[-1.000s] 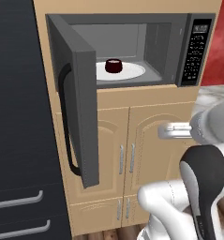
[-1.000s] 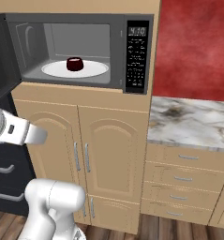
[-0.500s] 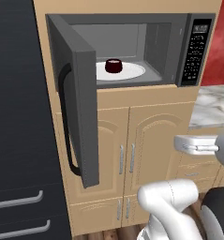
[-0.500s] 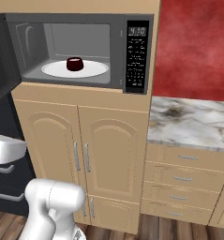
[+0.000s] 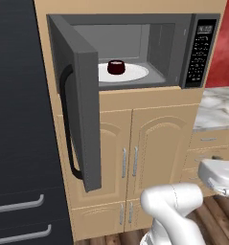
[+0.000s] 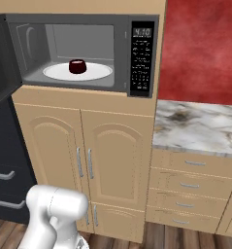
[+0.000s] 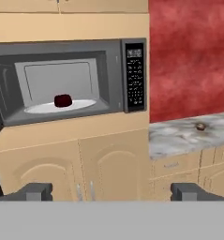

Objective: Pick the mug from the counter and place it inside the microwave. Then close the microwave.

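Gripper (image 7: 111, 192): fingers spread wide, empty, set low and back, well apart from large dark grey boxy microwave (image 7: 114, 51). Small glossy dark maroon mug (image 7: 63, 100) sits on white round plate (image 7: 80, 105) inside. Door (image 5: 80, 115) stands open at left, above and ahead of gripper; black bar handle (image 5: 67, 129) on its outer face.

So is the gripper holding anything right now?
Nothing is held. The gripper is open and empty; the mug sits on the plate inside the microwave.
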